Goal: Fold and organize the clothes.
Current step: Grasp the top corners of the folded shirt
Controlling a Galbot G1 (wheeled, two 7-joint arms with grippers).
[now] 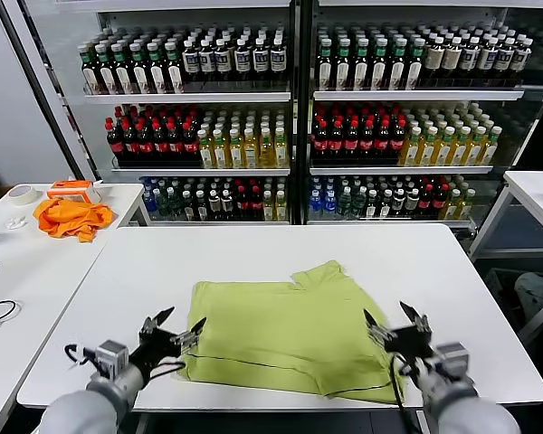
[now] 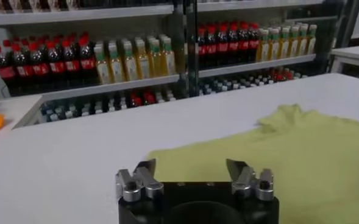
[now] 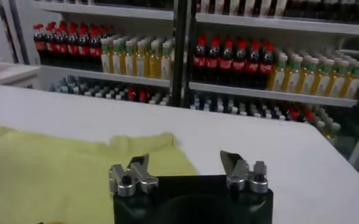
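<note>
The light yellow-green T-shirt (image 1: 290,330) lies partly folded on the white table (image 1: 253,253), with a sleeve or collar part bunched at its far right. My left gripper (image 1: 179,327) is open and empty, hovering well above the table by the shirt's left edge. My right gripper (image 1: 391,323) is open and empty at the shirt's near right edge. In the left wrist view the shirt (image 2: 289,158) lies ahead of the open left gripper (image 2: 191,169). In the right wrist view the shirt (image 3: 63,170) lies to one side of the open right gripper (image 3: 184,163). The printed graphic is hidden.
A bright orange cloth (image 1: 71,217), a tape roll (image 1: 21,193) and an orange-and-white tool (image 1: 72,189) lie on the side table at the far left. Shelves of bottles (image 1: 290,117) stand behind. Another white table (image 1: 538,194) is at the right.
</note>
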